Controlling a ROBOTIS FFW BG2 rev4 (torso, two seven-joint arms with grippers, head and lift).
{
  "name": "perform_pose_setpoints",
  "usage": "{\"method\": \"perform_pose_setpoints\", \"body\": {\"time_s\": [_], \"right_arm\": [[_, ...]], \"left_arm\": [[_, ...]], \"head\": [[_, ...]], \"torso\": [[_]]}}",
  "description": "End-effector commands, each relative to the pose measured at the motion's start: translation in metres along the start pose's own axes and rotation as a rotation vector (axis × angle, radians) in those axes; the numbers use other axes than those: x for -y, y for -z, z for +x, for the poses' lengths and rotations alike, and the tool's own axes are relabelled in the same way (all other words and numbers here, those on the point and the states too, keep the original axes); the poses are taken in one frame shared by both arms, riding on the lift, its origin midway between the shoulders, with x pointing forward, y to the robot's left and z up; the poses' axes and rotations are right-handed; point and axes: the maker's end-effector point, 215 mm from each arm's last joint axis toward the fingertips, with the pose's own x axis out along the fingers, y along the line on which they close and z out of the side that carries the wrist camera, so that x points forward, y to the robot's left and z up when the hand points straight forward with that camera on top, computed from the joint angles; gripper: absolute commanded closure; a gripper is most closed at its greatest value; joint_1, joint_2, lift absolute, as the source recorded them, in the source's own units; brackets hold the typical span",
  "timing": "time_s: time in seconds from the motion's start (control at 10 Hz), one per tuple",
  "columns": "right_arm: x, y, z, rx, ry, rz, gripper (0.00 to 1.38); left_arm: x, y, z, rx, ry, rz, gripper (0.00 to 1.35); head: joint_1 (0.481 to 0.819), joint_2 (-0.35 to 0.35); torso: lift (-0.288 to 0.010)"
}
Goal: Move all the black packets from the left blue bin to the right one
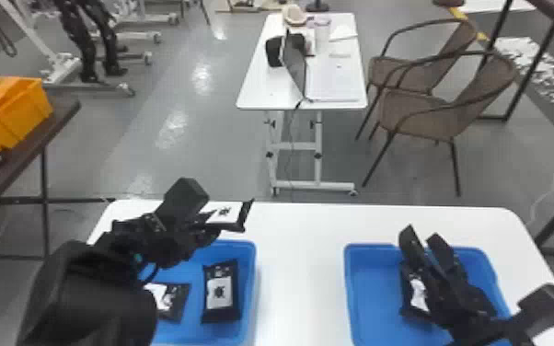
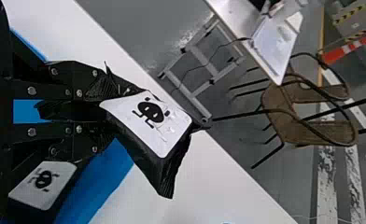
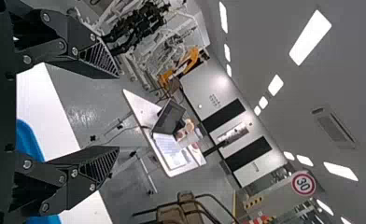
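In the head view my left gripper (image 1: 207, 230) is over the far edge of the left blue bin (image 1: 251, 294), shut on a black packet (image 1: 225, 215) with a white label. The left wrist view has that packet (image 2: 148, 121) pinched between the fingertips of my left gripper (image 2: 109, 109). Two black packets (image 1: 221, 294) (image 1: 177, 301) lie in the left bin, one partly behind the arm. Over the right blue bin (image 1: 368, 294) is my right gripper (image 1: 421, 237), its fingers spread; the right wrist view has nothing between the tips of the right gripper (image 3: 118, 112). Beneath it lies a packet (image 1: 412, 294), partly covered.
Both bins stand on a white table (image 1: 301, 276), with a strip of tabletop between them. Beyond its far edge are a smaller white table (image 1: 253, 94) with a laptop and brown chairs (image 1: 428, 119). A dark table with an orange bin (image 1: 23, 112) is at the left.
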Motion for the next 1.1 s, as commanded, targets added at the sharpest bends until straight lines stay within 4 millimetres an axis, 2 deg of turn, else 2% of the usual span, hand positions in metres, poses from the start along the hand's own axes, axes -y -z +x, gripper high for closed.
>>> {"method": "perform_pose_setpoints", "body": {"time_s": [0.0,0.2,0.5,0.7,1.0], "right_arm": [[-0.02,-0.005,0.018,0.009,-0.058,-0.003,0.52],[-0.03,-0.011,0.032,0.018,-0.095,-0.008,0.51],[-0.038,-0.026,0.051,0.046,-0.136,0.008,0.51],[-0.05,-0.037,0.065,0.058,-0.177,0.016,0.51],[-0.077,-0.039,0.081,0.054,-0.24,0.03,0.49]], "left_arm": [[0.011,-0.049,0.008,0.109,-0.041,0.08,1.0],[0.021,-0.094,0.019,0.285,-0.145,0.136,1.0],[0.046,-0.157,0.027,0.466,-0.144,0.17,1.0],[0.065,-0.187,0.036,0.529,-0.095,0.193,1.0],[0.087,-0.21,0.05,0.555,-0.037,0.227,1.0]], "head": [[0.695,0.071],[0.695,0.041],[0.695,-0.025],[0.695,-0.062],[0.695,-0.094]], "torso": [[0.0],[0.0],[0.0],[0.0],[0.0]]}}
